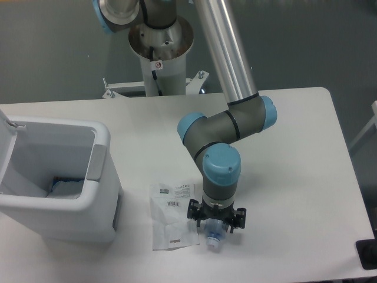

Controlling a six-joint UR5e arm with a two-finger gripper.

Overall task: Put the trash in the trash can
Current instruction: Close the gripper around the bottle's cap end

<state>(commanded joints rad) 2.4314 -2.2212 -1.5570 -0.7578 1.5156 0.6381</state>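
The white trash can (100, 177) stands at the left of the table with its lid (7, 141) swung open; something pale and bluish lies inside at the bottom. The flat clear plastic bag (171, 218) with barcode stickers lies on the table right of the can. My gripper (214, 231) points straight down just right of the bag, over the crushed clear bottle (214, 239). The bottle's blue end pokes out below the fingers. The fingertips are open and do not grip the bottle, which lies on the table.
The arm's base pedestal (159, 53) stands behind the table's far edge. The table's front edge runs just below the bottle. A dark object (368, 253) sits at the front right corner.
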